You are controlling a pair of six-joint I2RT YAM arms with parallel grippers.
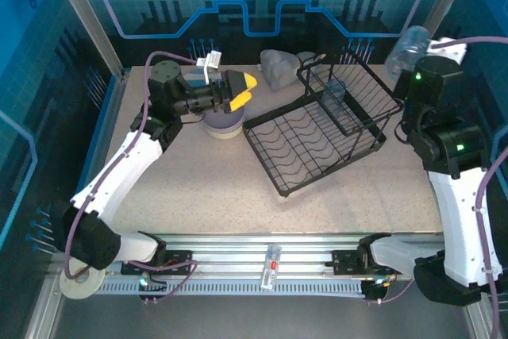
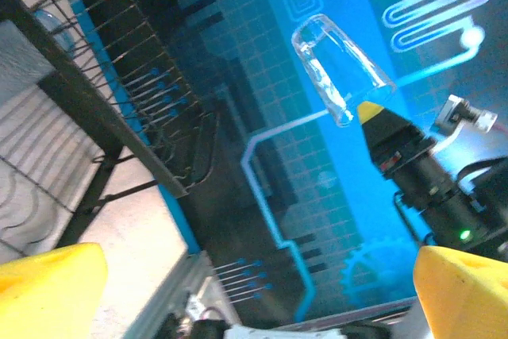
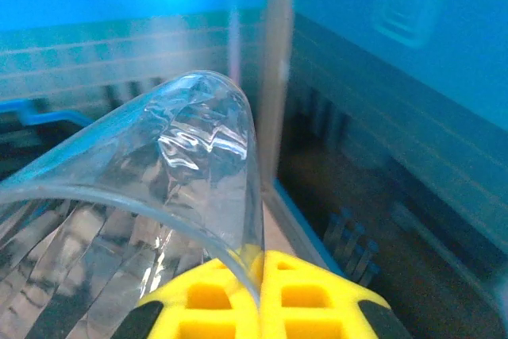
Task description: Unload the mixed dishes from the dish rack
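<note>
A clear plastic cup (image 3: 182, 156) is seen pinched at its rim between closed yellow fingers (image 3: 309, 295), against a blue-lit wall (image 3: 444, 61).

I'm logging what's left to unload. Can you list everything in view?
dish rack: one, black wire, table's centre-right.
clear cup: one, transparent, in the air at far right, gripped at its rim.
translucent item: one, bluish, in the rack's basket; likely a cup.
lavender bowl: one, lavender, on the table left of the rack.
greyish item: one, pale grey, far edge, between bowl and rack; cannot tell what.
tape roll: one, whitish, near-left corner.
table: one, speckled beige.
left gripper: one, yellow fingers, open, near the lavender bowl.
right gripper: one, yellow fingers, shut on the clear cup.
</note>
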